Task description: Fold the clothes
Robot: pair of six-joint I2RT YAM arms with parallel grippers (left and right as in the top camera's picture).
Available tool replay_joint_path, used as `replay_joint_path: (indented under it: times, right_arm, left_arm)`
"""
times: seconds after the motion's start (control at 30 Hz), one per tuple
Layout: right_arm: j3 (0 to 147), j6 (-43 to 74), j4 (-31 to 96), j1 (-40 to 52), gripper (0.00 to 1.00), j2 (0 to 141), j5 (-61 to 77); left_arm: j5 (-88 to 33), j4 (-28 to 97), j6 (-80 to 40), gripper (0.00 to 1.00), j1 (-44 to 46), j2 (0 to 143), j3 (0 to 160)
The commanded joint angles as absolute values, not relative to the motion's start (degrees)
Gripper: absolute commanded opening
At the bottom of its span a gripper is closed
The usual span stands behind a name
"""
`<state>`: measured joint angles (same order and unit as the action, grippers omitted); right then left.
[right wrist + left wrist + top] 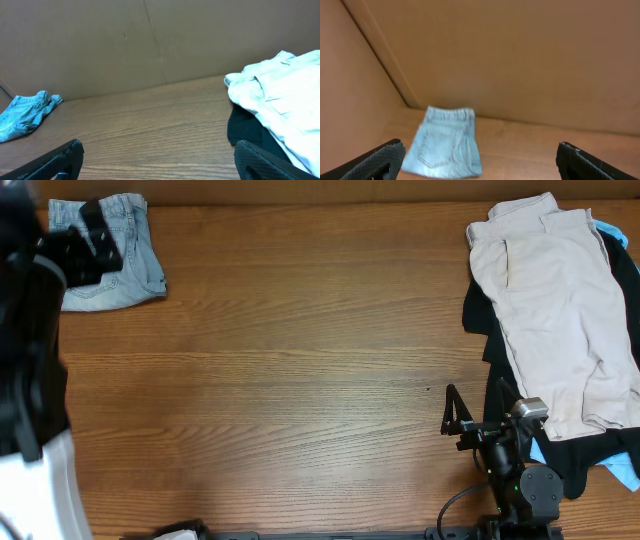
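Over in the far left corner of the wooden surface (300, 360), the light-blue denim shorts (445, 142) lie in a compact bundle. The waistband is toward the brown wall (530, 60) and a back pocket faces up. The left end effector (480, 147) hovers by them, fingers spread wide with nothing between them. On the right, the right end effector (159, 146) is spread apart too and empty, low over bare wood. Just beside it sits the pile, with a beige garment (560, 310) on top, a black garment (497, 340) under it and a bright blue garment (622, 472) peeking out at the near edge.
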<state>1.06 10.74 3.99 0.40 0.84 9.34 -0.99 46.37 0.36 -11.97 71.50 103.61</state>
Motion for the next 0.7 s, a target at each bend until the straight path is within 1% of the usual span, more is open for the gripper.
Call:
replay_joint_path:
  times: [0.0,0.17,0.37,0.53,0.67]
  right_arm:
    - [0.45,11.11,3.79,0.69,1.0,0.16,8.58]
    - [0.45,11.11,3.79,0.69,1.0,0.16,8.58]
    - [0.45,11.11,3.79,0.69,1.0,0.16,8.58]
    - [0.45,11.11,3.81,0.69,1.0,0.16,8.58]
    - [0.45,11.11,3.79,0.69,1.0,0.16,8.58]
  left_arm:
    - [1.83,46.46,1.56,1.0,-11.53,66.81,98.96]
    - [3.55,46.5,1.52,1.0,-11.53,57.01,88.64]
    - [3.62,45.25,2.85,1.0,-11.49,44.05,70.54]
    - [2.85,36.67,2.11,1.0,-9.91,32.8,54.17]
    - [2.09,25.58,-2.46,1.0,-8.16,24.12,40.21]
